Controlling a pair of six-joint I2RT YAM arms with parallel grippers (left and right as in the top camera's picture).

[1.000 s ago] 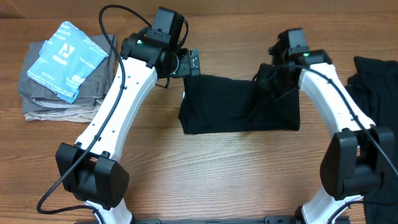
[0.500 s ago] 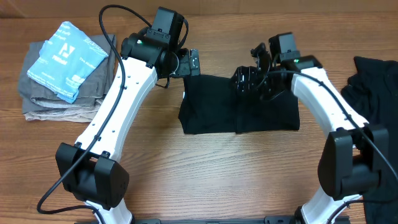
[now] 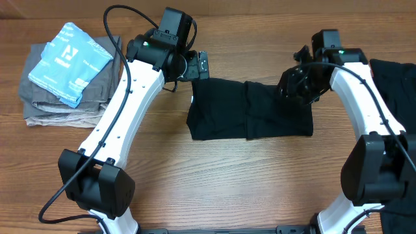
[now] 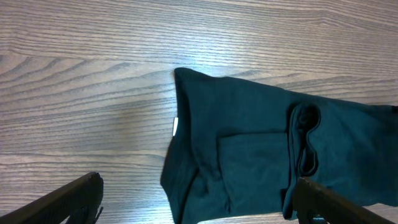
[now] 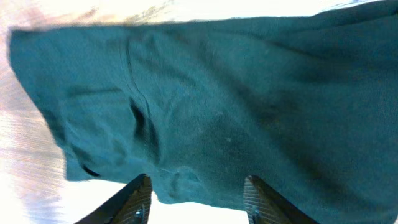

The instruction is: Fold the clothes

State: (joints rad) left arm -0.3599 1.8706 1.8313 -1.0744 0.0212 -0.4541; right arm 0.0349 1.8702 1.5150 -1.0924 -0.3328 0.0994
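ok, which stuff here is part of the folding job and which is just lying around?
Job:
folded black garment, centre
black clothes, right edge

Lying about:
light-blue plastic packet
grey folded garments beneath it

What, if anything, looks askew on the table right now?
The folded black garment is not squared: a bunched ridge runs along its overlapping flap, and one short edge slants. Nothing else stands out.

Left claw (image 4: 198, 182) wide open; right claw (image 5: 196, 182) apparently half-open.
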